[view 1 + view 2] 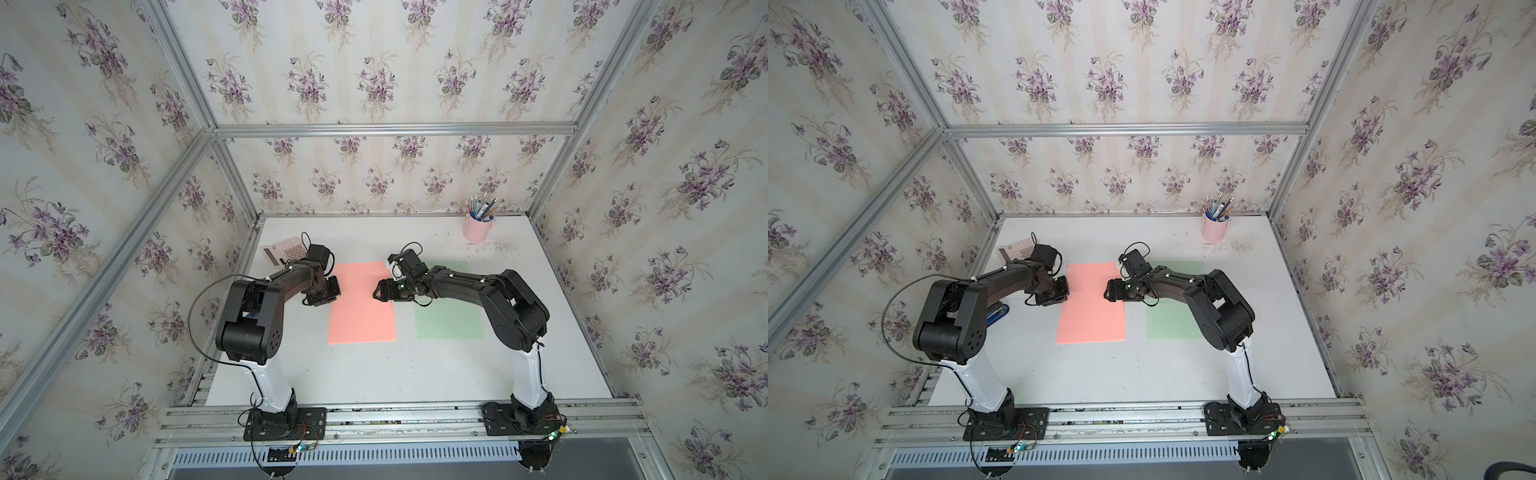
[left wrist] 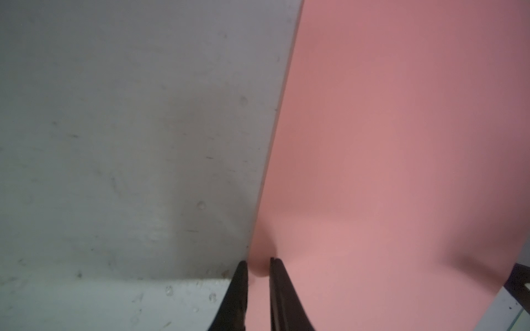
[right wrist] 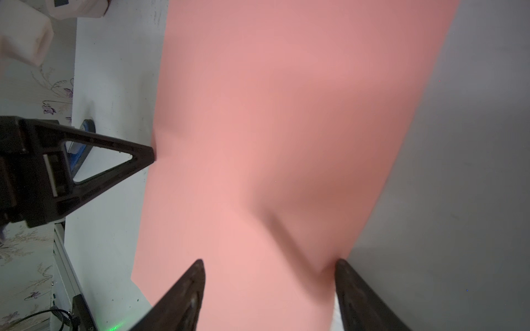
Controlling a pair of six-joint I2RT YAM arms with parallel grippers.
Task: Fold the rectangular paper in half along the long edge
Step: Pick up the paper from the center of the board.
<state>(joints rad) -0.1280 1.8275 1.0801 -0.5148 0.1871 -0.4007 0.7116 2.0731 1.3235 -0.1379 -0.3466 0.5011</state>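
Since seemingly light, thin and limp, take paper (image 1: 361, 307), flat at mid-tabletop (image 1: 374, 374), gently by its long edges, with left tool (image 2: 258, 269) pinching a pucker at 9 o'clock edge, right tool (image 3: 269, 266) spread astride 3 o'clock edge.

Pink paper (image 1: 361, 307): matt, smooth sheet, lightly buckled where seen in the right wrist view. Green paper (image 1: 451, 318): matt, flat. Tabletop (image 1: 374, 374): white, matt, scuffed and speckled. Left claw (image 2: 258, 268) and right claw (image 3: 269, 265): black plastic, dull finish. Frame rails (image 1: 395, 129): brushed metal.
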